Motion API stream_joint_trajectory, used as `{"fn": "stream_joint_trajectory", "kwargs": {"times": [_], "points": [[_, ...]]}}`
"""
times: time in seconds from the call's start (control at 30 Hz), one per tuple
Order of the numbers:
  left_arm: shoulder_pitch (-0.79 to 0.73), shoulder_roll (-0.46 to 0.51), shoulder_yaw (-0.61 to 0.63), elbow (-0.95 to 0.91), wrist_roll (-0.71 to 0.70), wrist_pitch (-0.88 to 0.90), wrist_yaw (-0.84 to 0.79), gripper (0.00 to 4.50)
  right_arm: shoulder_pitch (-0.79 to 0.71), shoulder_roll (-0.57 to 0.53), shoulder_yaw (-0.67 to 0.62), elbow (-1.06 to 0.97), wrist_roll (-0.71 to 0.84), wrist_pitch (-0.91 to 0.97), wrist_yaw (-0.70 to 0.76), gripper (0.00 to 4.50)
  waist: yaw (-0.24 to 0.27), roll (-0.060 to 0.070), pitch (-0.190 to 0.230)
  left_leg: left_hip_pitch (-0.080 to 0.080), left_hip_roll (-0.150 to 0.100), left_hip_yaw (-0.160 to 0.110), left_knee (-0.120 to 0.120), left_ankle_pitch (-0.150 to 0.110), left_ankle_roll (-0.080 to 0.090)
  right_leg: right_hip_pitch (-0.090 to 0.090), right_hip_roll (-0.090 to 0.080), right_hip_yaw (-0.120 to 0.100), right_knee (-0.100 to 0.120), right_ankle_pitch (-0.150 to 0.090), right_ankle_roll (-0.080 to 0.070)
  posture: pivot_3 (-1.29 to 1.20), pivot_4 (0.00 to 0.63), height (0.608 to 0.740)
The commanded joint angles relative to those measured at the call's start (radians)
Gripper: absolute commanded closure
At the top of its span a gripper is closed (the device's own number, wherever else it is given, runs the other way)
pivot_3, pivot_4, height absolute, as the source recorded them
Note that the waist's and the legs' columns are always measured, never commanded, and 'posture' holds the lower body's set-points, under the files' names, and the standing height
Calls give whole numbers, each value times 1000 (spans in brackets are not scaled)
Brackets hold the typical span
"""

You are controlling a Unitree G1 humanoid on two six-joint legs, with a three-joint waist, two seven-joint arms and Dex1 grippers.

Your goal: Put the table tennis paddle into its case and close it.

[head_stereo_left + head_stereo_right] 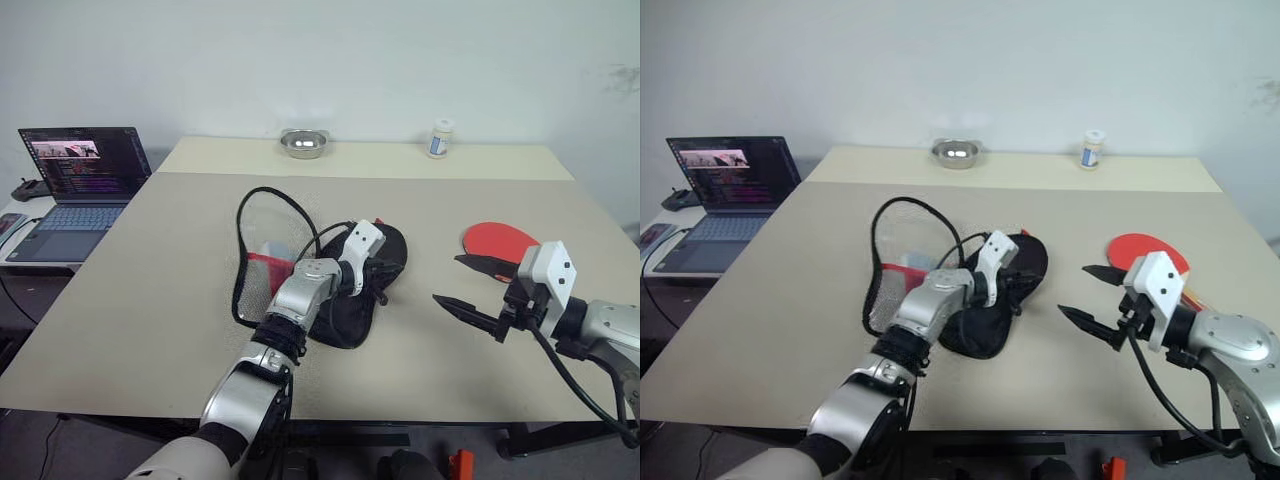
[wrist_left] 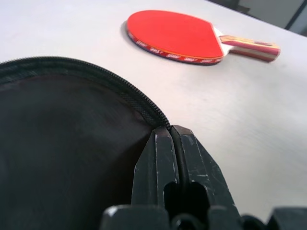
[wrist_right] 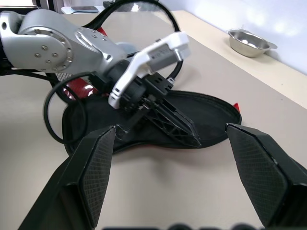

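Observation:
The case lies black side up in the middle of the table, with a black-rimmed see-through part and a red strip spread out on its left. My left gripper lies low over the case, shut, its fingertips at the zipped edge of the case. The table tennis paddle lies flat to the right, red face up; its striped wooden handle points away from the case. My right gripper hovers open in front of the paddle, pointing at the case with nothing between its fingers.
An open laptop stands on a side table at the left. A steel bowl and a small white bottle stand at the far edge of the table. A wall rises behind the table.

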Motion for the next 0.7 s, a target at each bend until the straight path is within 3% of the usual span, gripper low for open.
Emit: {"fn": "stream_joint_trajectory", "kwargs": {"times": [0.03,0.17,0.4,0.57,0.7], "points": [[-61,-21,20,60,10,-70,34,4296,-7,-16,-40,-23,-3,-16,-2,507,0,0,0,0,0,0,0,0,0,0,0,0,0,0,0,0,150,740],[-61,-15,31,48,-3,-89,4,3202,-11,-14,-42,-23,5,-5,-13,507,-1,0,0,0,0,0,-1,0,0,0,0,0,-1,0,0,0,150,740],[3,75,43,-159,-40,20,-63,696,-12,-1,-53,-16,33,44,-51,507,-5,0,0,0,0,0,0,0,0,-1,0,0,0,0,0,0,150,740],[33,210,103,-326,-81,99,-92,696,-32,36,-63,-24,108,180,-151,507,-6,0,0,0,1,0,0,0,0,-1,0,1,0,0,0,0,150,740],[46,327,148,-444,-162,162,-184,696,-54,65,-12,-17,81,267,-256,507,-6,0,0,0,1,0,0,0,-1,-1,0,2,1,0,0,0,150,740]]}}
